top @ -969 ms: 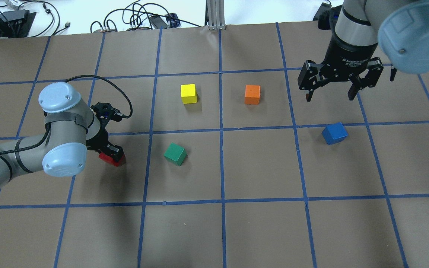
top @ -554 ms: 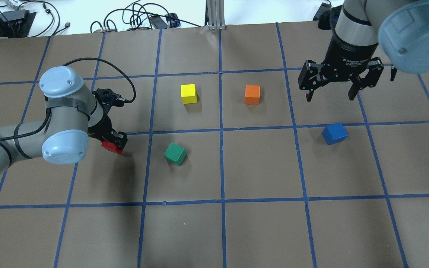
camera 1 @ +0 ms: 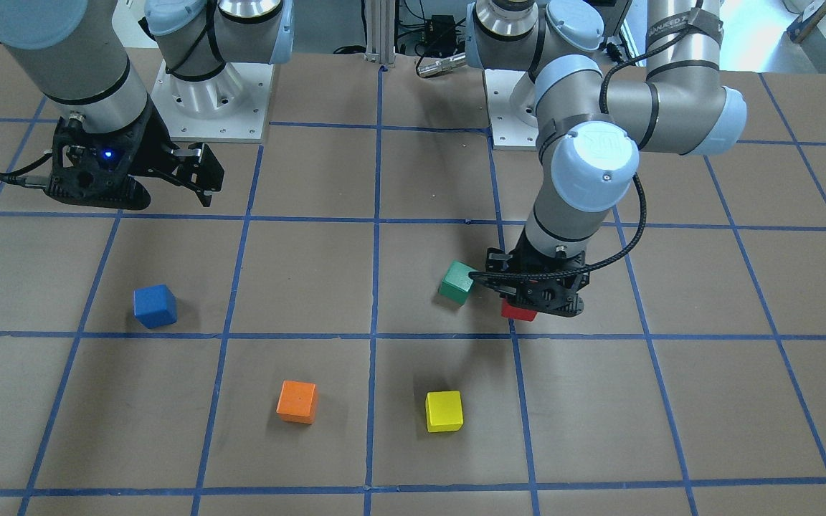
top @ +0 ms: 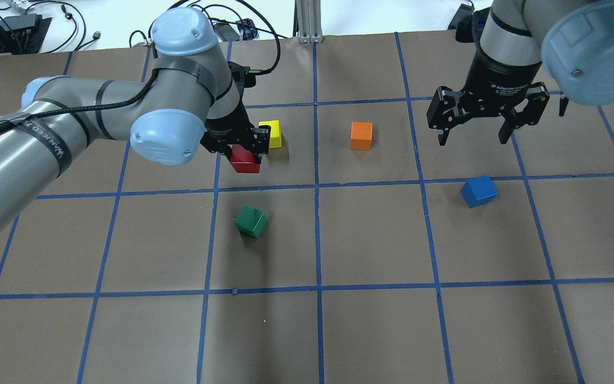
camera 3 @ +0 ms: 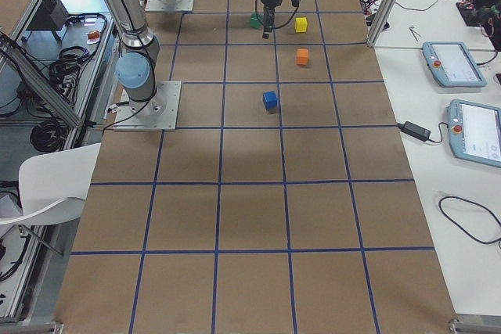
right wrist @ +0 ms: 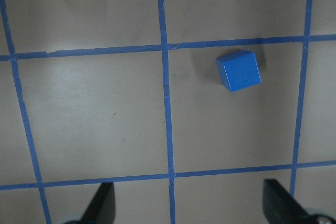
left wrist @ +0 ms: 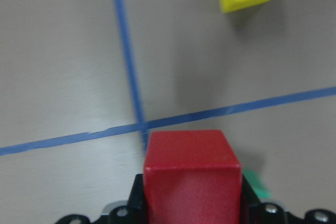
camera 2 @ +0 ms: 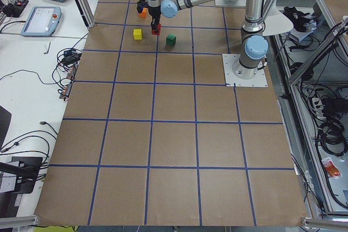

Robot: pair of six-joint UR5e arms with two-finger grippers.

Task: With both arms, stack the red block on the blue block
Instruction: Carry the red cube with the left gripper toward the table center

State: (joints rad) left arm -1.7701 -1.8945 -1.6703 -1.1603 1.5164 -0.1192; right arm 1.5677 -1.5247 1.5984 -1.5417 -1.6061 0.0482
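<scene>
The red block (top: 244, 160) is held between the fingers of my left gripper (top: 243, 153), shut on it and raised above the table just left of the yellow cube. It fills the bottom of the left wrist view (left wrist: 191, 177) and shows under the gripper in the front view (camera 1: 518, 311). The blue block (top: 478, 191) lies on the table at my right, also seen in the front view (camera 1: 154, 305) and the right wrist view (right wrist: 239, 70). My right gripper (top: 473, 140) is open and empty, hanging above the table, nearer the robot than the blue block.
A yellow cube (top: 270, 133) sits right beside the held red block. An orange cube (top: 361, 135) lies mid-table between the arms. A green cube (top: 250, 221) lies nearer the robot, below the left gripper. Blue tape lines grid the brown table.
My left arm has lifted the red block and carried it right and away from the robot, from the left square to beside the yellow cube. The right arm and blue block have not moved.
</scene>
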